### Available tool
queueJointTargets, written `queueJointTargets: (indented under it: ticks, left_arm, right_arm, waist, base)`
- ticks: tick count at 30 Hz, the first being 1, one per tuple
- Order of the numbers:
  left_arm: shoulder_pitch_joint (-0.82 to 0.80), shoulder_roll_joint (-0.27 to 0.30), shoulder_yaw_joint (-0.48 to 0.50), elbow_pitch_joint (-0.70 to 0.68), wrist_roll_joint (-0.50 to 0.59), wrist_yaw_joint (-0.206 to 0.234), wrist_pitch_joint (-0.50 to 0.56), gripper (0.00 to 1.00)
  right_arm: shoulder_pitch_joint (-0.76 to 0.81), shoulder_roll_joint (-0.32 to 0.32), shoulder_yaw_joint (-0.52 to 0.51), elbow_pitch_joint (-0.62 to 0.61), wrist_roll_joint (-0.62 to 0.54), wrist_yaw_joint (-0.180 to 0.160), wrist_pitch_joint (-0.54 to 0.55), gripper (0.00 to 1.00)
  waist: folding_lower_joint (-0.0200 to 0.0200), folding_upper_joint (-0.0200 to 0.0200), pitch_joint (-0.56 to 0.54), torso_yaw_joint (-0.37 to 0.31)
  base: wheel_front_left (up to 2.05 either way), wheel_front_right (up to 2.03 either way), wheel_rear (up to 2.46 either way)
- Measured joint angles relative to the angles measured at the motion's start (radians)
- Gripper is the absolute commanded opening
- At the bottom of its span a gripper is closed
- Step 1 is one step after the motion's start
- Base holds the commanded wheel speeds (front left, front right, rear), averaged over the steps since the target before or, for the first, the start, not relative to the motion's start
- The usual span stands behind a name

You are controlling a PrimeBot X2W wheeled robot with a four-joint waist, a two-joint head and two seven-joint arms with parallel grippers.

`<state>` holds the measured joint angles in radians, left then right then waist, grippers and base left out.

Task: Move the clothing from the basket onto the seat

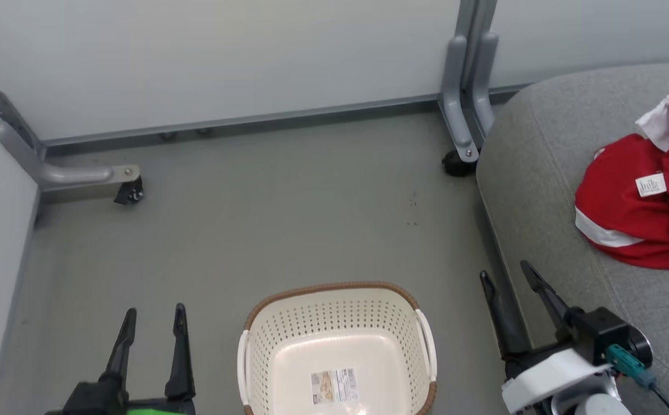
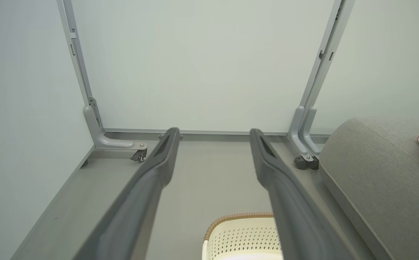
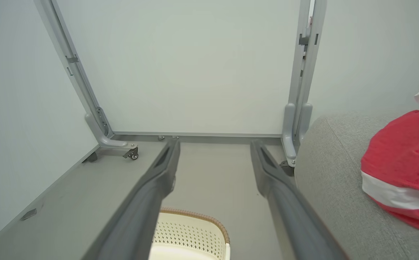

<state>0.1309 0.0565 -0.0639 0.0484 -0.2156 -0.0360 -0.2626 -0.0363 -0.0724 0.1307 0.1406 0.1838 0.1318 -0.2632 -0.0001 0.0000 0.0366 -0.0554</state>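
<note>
- head view, 6 o'clock: empty basket [image 1: 334,314]
- 3 o'clock: clothing [image 1: 634,219] heaped on the seat [image 1: 542,173], nearest the right gripper [image 1: 507,274]
- left gripper [image 1: 154,314] and right gripper spread wide, holding nothing
- looks done tbh

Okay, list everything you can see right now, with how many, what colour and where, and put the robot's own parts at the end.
clothing: one heap (number of garments unclear), red with white stripes, on the seat at right
label: one, white, on the clothing
seat: one, grey, right of the basket
basket: one, cream with brown rim, on the floor between the grippers
sticker: one, barcode, on the basket's bottom
panels: pale, behind and at left
frame: grey metal, at the panel joints
casters: at least three, black, under the frame feet
floor: grey
left gripper: one, dark, lower left, jaws apart
right gripper: one, dark, lower right by the seat, jaws apart
</note>
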Motion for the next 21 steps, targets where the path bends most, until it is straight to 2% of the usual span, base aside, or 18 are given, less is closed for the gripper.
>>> queueJointTargets:
  ticks: [3,10,21]
  left_arm:
    - [0.052,-0.002,0.023,-0.009,0.028,-0.018,0.0,1.0]
    - [0.125,-0.005,0.049,-0.021,0.043,-0.027,0.0,1.0]
    - [0.141,-0.005,0.026,-0.016,0.048,-0.03,0.0,1.0]
  right_arm:
    - [0.057,-0.002,-0.013,-0.011,-0.001,0.0,0.0,1.0]
    - [0.114,-0.004,-0.025,-0.027,-0.009,0.0,0.0,1.0]
    - [0.131,-0.004,-0.037,-0.035,-0.009,0.0,0.0,1.0]
  waist:
    - [0.0,0.0,-0.043,0.018]
    - [0.0,0.0,-0.12,0.041]
    - [0.0,0.0,-0.152,0.055]
  base:
    - [0.0,0.0,0.0]
    - [0.0,0.0,0.0]
    - [0.0,0.0,0.0]
